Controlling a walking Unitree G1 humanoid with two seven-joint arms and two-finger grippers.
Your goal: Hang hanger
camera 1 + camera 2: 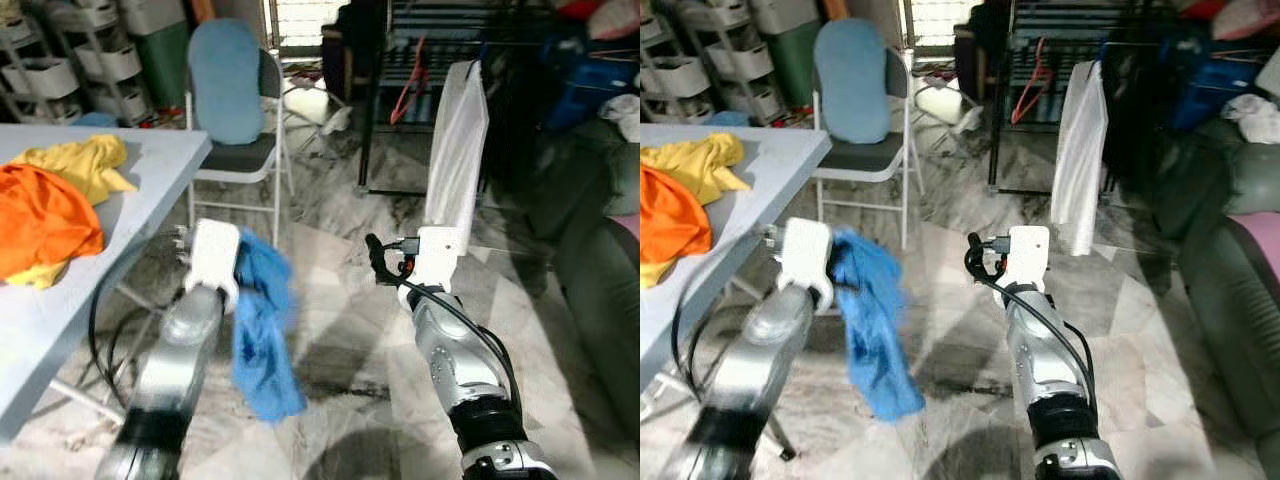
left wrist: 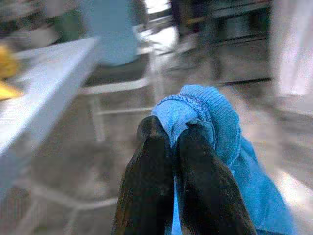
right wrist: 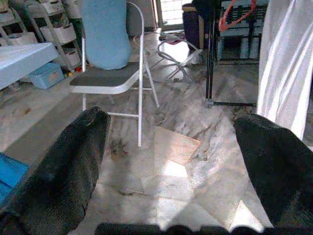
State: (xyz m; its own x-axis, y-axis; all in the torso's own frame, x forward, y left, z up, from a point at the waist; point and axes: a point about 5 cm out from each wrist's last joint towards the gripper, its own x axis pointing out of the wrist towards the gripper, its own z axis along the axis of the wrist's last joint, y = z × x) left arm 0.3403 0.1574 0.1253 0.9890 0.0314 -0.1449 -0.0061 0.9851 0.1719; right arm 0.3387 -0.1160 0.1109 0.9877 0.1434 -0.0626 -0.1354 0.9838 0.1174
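Marble floor (image 1: pixel 330 300), cluttered room. Red hanger (image 1: pixel 405 95) hangs on the dark rack (image 1: pixel 420 60) at 12 o'clock, well apart from both grippers. Left gripper (image 2: pixel 173 134) pinches blue cloth (image 1: pixel 262 330). Right gripper (image 3: pixel 171 147) spread wide, white garment (image 1: pixel 458 150) beyond. Folding chair (image 1: pixel 235 110) at 11 o'clock.

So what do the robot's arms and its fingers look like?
Both arms are shiny silver tubes with black bands lower down. Each wrist ends in a boxy white block. A black cable loops along the right arm up to the right end effector, with a bit of red by the wrist. Another black cable curls beside the left arm. The left end effector has two long, dark, rounded fingers.
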